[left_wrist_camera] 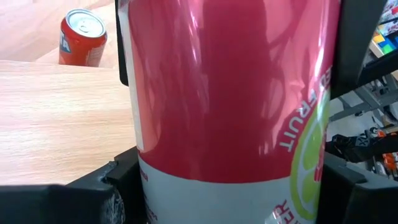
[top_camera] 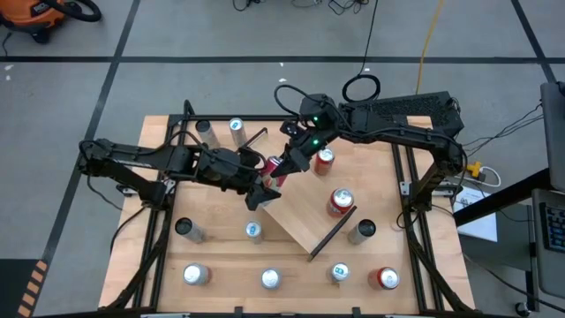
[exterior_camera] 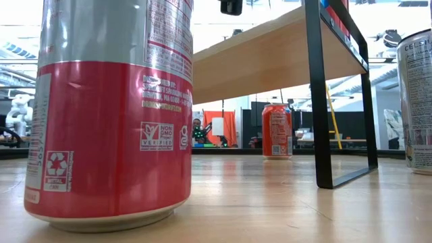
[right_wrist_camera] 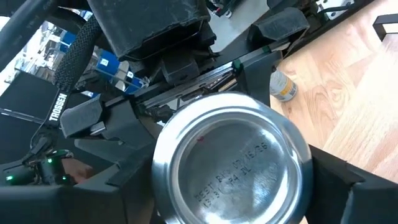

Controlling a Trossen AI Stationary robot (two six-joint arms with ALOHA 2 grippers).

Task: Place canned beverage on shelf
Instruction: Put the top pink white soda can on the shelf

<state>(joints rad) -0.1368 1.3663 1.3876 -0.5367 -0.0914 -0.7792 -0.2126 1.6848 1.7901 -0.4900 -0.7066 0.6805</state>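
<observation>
A pink-and-white can (top_camera: 274, 166) hangs in the air between my two grippers, over the far left corner of the shelf (top_camera: 300, 216). The shelf is a light-wood board set askew on the tabletop, with a black rail (top_camera: 332, 233) at its short end. My left gripper (top_camera: 263, 184) comes in from the left and is part open around the can. My right gripper (top_camera: 290, 163) comes in from the far right, its fingers on either side of the same can. In the right wrist view the can's stamped bottom end (right_wrist_camera: 233, 158) faces the camera. A red can (top_camera: 340, 201) stands on the shelf. My left gripper has the can's round wall (left_wrist_camera: 230, 124) between its two fingers (left_wrist_camera: 118, 186), which lie across the can. The can is lifted clear and tilted, its lettering upside down. My right gripper has the can near its bottom end (right_wrist_camera: 292, 186), one finger (right_wrist_camera: 339, 186) against each side. It slants down from the far right.
Several loose cans stand on the tabletop around the shelf, among them one at the near right (top_camera: 384, 278), one at the near left (top_camera: 196, 274) and one at the far left (top_camera: 237, 126). Another red can (top_camera: 325, 159) stands close under my right arm. The low view shows a big red-and-grey can (exterior_camera: 108, 108) up close.
</observation>
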